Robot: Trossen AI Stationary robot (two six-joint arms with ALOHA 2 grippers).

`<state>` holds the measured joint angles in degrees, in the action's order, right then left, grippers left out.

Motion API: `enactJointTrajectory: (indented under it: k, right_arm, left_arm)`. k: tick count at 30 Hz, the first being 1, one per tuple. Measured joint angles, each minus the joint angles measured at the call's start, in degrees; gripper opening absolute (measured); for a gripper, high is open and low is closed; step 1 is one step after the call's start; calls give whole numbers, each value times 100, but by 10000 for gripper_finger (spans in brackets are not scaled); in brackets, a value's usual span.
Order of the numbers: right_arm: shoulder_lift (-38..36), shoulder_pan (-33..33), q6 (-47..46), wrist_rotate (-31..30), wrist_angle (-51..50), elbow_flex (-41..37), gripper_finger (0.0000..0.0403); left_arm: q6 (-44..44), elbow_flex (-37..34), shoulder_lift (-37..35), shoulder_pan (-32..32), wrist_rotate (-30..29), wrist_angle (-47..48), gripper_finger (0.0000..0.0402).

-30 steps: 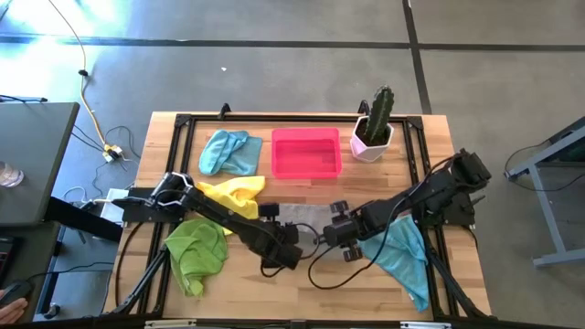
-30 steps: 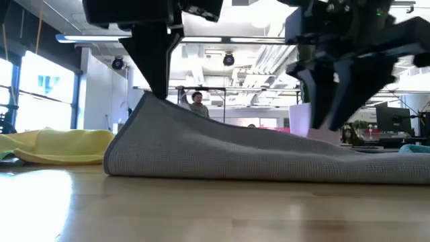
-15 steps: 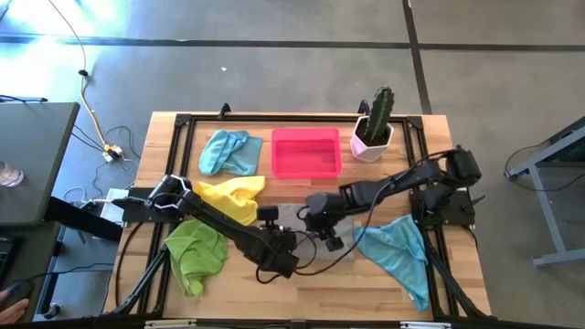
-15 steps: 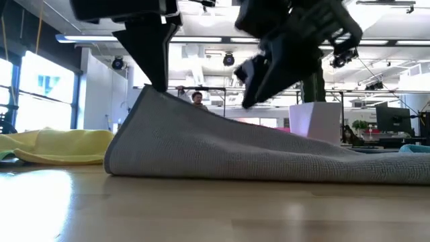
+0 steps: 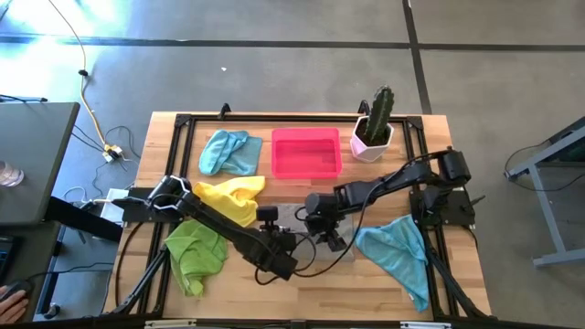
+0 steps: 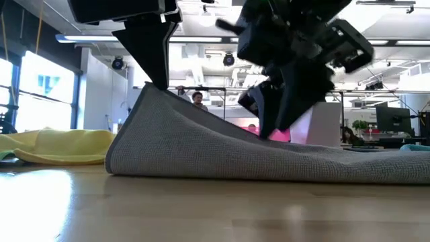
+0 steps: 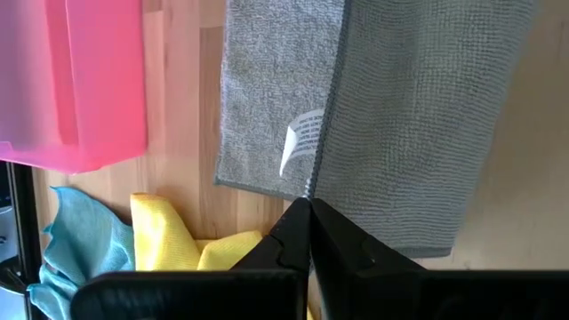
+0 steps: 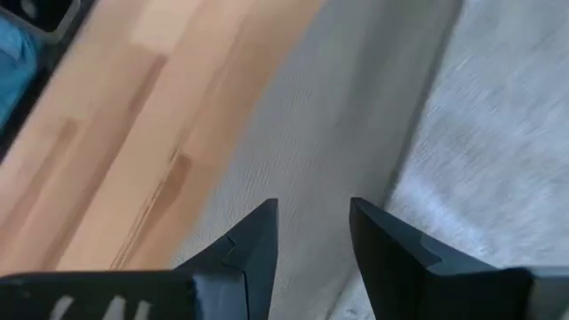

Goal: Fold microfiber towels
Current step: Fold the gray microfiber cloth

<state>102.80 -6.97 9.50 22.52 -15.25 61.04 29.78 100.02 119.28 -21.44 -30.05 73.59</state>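
Note:
The grey towel lies at the table's middle, one side lifted and turned over the rest; a white label shows on it. My left gripper is shut on its raised edge. My right gripper is open, fingers pointing down over the towel's middle, just above or on the cloth. A yellow towel, a lime green one and two light blue ones lie crumpled around it. My left gripper pinches the grey towel's hemmed edge between its two shut fingers, from above, pointing down. That edge is lifted. The cloth slopes from it down to the table, where the rest lies flat. My right gripper: I cannot tell whether its open fingers touch the cloth.
The pink tray and a potted cactus stand at the far side. The yellow towel lies close to the grey towel's left. Bare wood lies along the near edge.
My right gripper has moved from over the grey towel's right part toward the left and a little far, over the grey towel's middle, and has come down close to the cloth. My left gripper has kept the raised edge up, almost still.

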Motion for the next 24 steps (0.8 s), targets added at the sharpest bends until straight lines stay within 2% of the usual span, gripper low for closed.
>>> enactJointTrajectory:
  k: [6,11,15,19,24]
  right_arm:
    - [-25,110,-46,-299,1255,1,134]
    - [62,110,-46,-294,1492,2,134]
    - [300,110,-50,-266,1515,2,134]
    - [482,134,-179,36,1380,2,134]
    - [465,134,-196,198,366,2,134]
  left_arm:
    - [2,3,0,-41,56,-30,0]
    - [9,3,0,-43,-142,-34,0]
    - [9,3,0,-43,-248,-38,0]
    - [12,3,0,-47,-304,-21,0]
    - [9,3,0,-47,-307,16,0]
